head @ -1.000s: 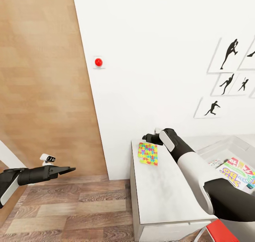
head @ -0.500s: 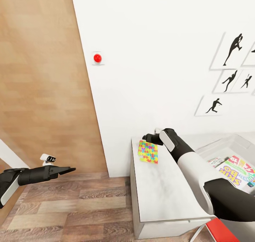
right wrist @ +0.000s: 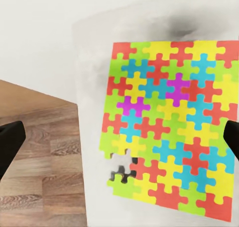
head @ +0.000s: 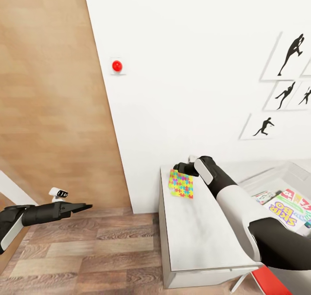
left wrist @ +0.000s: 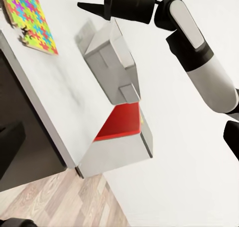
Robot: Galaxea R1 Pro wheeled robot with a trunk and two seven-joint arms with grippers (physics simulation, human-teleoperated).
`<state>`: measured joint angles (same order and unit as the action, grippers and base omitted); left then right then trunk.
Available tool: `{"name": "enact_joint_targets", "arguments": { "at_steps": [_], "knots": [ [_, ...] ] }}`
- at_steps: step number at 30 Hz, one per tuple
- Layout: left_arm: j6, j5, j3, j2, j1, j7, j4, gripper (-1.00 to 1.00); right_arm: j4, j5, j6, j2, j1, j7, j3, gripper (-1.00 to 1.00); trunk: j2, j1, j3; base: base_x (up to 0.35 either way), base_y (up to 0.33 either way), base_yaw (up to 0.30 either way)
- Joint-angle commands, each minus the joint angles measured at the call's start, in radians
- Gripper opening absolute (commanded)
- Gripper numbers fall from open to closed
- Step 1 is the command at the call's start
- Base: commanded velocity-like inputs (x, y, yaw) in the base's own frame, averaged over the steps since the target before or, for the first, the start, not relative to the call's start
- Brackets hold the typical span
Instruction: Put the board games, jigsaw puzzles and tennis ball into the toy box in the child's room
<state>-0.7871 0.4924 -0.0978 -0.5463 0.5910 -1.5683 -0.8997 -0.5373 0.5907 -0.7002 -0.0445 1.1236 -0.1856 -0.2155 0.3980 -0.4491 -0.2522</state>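
The pale grey worktop carries the toy box at its right, with printed game boxes lying inside. A jigsaw puzzle lies flat at the worktop's far left corner. The right tool hovers just above the puzzle's far edge, its fingers spread wide and holding nothing. The left tool hangs over the wood floor, well apart, fingers spread wide and empty.

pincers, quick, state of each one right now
Left pincer: empty, out over the floor; open.
Right pincer: open, above the far edge of the jigsaw puzzle, holding nothing.
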Motion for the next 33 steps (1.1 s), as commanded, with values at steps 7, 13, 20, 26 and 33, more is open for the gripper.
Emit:
{"name": "enact_joint_targets", "arguments": {
  "at_steps": [7, 13, 20, 26, 33],
  "knots": [
    [-0.009, 0.005, -0.005, -0.001, 0.001, -0.002, 0.0, 1.0, -0.015, 0.011, -0.002, 0.003, 0.001, -0.009, -0.006, 1.0, 0.002, -0.001, -0.014, 0.129, 0.0, 0.0],
    [-0.009, 0.005, -0.005, -0.001, 0.001, -0.002, 0.0, 1.0, -0.016, 0.011, -0.002, 0.003, 0.001, -0.009, -0.006, 1.0, 0.002, -0.001, -0.024, 0.015, 0.0, 0.0],
    [-0.01, 0.005, -0.005, -0.001, 0.001, -0.002, 0.0, 1.0, -0.016, 0.011, -0.002, 0.003, 0.001, -0.009, -0.006, 1.0, 0.002, -0.001, -0.035, 0.124, 0.0, 0.0],
    [-0.009, 0.005, -0.005, -0.001, 0.001, -0.002, 0.0, 1.0, -0.016, 0.011, -0.002, 0.004, 0.001, -0.009, -0.006, 1.0, 0.002, -0.001, -0.045, 0.055, 0.0, 0.0],
    [-0.009, 0.004, -0.005, -0.001, 0.001, -0.002, 0.0, 1.0, -0.015, 0.012, -0.001, 0.018, 0.001, -0.009, -0.005, 1.0, 0.002, -0.001, -0.057, 0.006, 0.0, 0.0]
  ]
}}
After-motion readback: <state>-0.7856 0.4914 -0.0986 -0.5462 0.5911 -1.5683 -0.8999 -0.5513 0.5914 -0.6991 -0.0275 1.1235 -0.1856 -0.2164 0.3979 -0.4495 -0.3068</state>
